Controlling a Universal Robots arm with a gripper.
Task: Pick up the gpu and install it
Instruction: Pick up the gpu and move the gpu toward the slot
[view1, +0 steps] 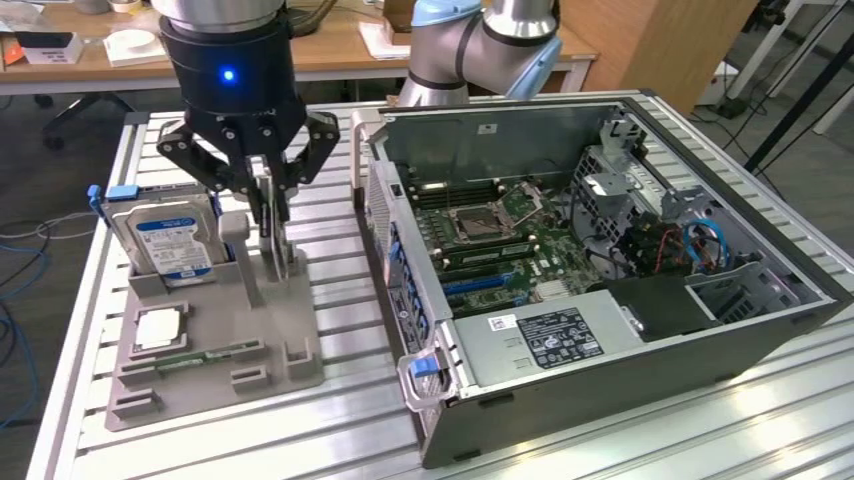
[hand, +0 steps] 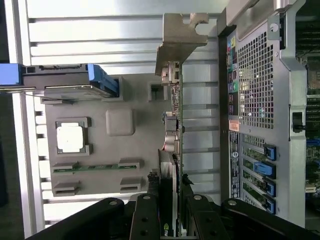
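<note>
Gripper (hand: 176, 186) clamping gpu (hand: 178, 46), holder (hand: 102, 147) — hard drive (view1: 167, 236) inside

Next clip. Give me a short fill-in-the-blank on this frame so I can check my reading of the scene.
1. The pincer is ____ on the gpu.
2. In the exterior view, the drive stands on the gpu's ____.
3. The drive's frame is ____.
4. The case lies with its side ____.
Missing: shut; left; blue; open.
</note>
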